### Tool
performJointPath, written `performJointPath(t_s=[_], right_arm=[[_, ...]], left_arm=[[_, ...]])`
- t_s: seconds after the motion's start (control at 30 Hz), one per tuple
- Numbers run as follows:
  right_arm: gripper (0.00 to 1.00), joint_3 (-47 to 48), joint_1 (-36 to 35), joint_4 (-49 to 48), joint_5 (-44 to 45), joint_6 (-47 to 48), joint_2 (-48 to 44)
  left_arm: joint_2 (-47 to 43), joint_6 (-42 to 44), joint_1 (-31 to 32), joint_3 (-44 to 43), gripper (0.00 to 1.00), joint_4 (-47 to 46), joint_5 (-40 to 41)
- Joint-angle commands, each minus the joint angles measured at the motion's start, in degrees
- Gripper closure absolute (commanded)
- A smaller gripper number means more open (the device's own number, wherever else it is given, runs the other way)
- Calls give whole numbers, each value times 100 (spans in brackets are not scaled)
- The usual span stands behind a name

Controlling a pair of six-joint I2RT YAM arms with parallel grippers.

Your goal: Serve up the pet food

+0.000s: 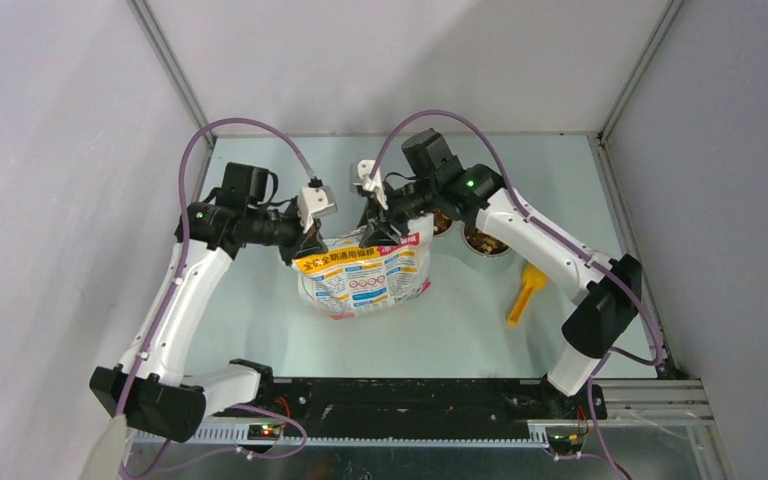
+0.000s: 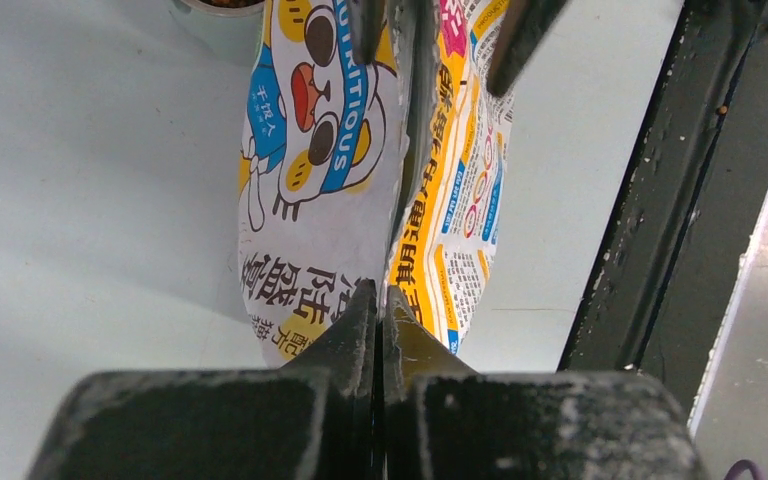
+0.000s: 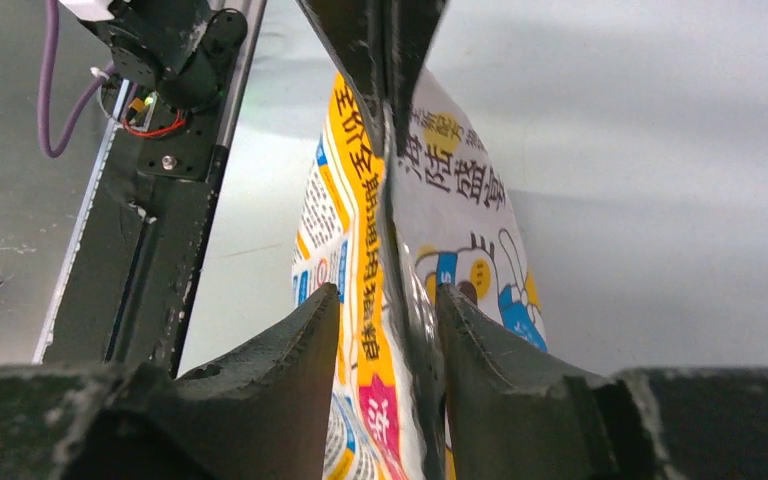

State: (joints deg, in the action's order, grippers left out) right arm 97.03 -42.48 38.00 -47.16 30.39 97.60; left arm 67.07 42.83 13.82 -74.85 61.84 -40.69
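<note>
Pet food (image 1: pixel 482 240): in 2 metal bowls (image 1: pixel 487 254), back-right of table (image 1: pixel 260 310), just R of bag
Bag (image 1: pixel 365 277): upright, table centre
L gripper (image 2: pixel 381 300): clenched on bag top edge
R gripper (image 3: pixel 388 292): jaws released, straddling bag top edge
Scoop (image 1: pixel 525 293): yellow, on table near bowls

Two white arms (image 1: pixel 175 300) with black joints are trailing purple cables (image 1: pixel 240 121); green lights (image 1: pixel 200 214) are glowing; black fingers (image 2: pixel 345 335) are showing pale scuffs.
</note>
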Motion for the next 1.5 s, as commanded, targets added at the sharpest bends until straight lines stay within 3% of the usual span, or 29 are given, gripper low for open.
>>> performJointPath(t_s=[0.0, 0.1, 0.13, 0.2, 0.27, 0.3, 0.37, 0.43, 0.47, 0.5, 0.53, 0.57, 0.6, 0.7, 0.73, 0.8, 0.83, 0.87, 0.93, 0.97, 1.0, 1.07, 1.1, 1.13, 1.17, 1.23, 1.3, 1.37, 1.47], right_arm=[[61, 351, -128, -267, -20, -44, 157], [97, 427, -91, -172, -280, 0, 210], [99, 424, -47, -167, -300, 12, 204], [100, 403, 27, -155, -284, 21, 174], [85, 395, 78, -65, -224, 165, 120], [68, 375, 96, 45, -134, 228, 73], [54, 308, 140, 166, 35, 411, -17], [51, 255, 225, 353, 105, 699, -72], [52, 246, 268, 484, 133, 746, -82], [62, 224, 355, 544, 130, 816, -105], [74, 222, 420, 646, 41, 853, -112], [95, 185, 571, 669, -54, 852, -141], [100, 158, 647, 668, -206, 835, -156], [95, 31, 882, 712, -240, 923, -299], [77, -21, 895, 749, -122, 964, -375], [64, -71, 929, 779, 39, 1008, -457], [70, -71, 958, 814, 31, 1073, -481], [90, -49, 1046, 893, -103, 1100, -502], [100, -40, 1224, 884, -312, 932, -527], [99, -38, 1277, 867, -365, 880, -538], [86, -40, 1365, 832, -400, 786, -562], [73, -53, 1478, 790, -382, 743, -613], [79, -48, 1518, 850, -448, 776, -630], [96, -28, 1625, 894, -507, 879, -651], [99, -23, 1689, 940, -635, 880, -657], [100, -40, 1826, 908, -637, 771, -693], [84, -151, 1853, 772, -419, 636, -779], [97, -232, 1873, 926, -433, 856, -828], [100, -166, 1884, 1191, -464, 1046, -749]], left_arm=[[-132, -346, -179, -198, 100, -499, 85], [-184, -534, -290, -137, 100, -627, -14], [-193, -549, -316, -103, 100, -677, -30], [-253, -595, -334, -43, 100, -769, -47], [-263, -618, -341, -16, 100, -831, -70], [-259, -627, -339, -14, 100, -845, -75], [-241, -615, -344, -43, 100, -812, -89], [-219, -588, -345, -75, 100, -785, -78], [-207, -564, -352, -89, 100, -769, -77], [-205, -551, -353, -95, 100, -752, -70], [-203, -524, -365, -101, 100, -748, -62], [-208, -518, -368, -105, 100, -734, -56], [-208, -509, -375, -108, 100, -730, -50], [-217, -491, -394, -117, 100, -700, -19], [-222, -483, -408, -122, 100, -691, -10], [-243, -477, -427, -126, 100, -674, 0], [-249, -473, -434, -122, 100, -667, 0], [-254, -476, -445, -115, 100, -666, 4], [-259, -468, -457, -99, 100, -654, 24], [-256, -468, -459, -91, 100, -651, 25], [-256, -468, -464, -87, 100, -642, 21], [-248, -468, -466, -87, 100, -630, 17], [-252, -475, -468, -88, 100, -621, 17], [-254, -476, -468, -94, 100, -617, 24], [-255, -477, -466, -103, 100, -619, 33], [-256, -477, -468, -115, 100, -626, 38], [-242, -473, -468, -121, 100, -624, 36], [-233, -489, -468, -126, 100, -634, 28], [-210, -494, -468, -133, 100, -640, 9]])
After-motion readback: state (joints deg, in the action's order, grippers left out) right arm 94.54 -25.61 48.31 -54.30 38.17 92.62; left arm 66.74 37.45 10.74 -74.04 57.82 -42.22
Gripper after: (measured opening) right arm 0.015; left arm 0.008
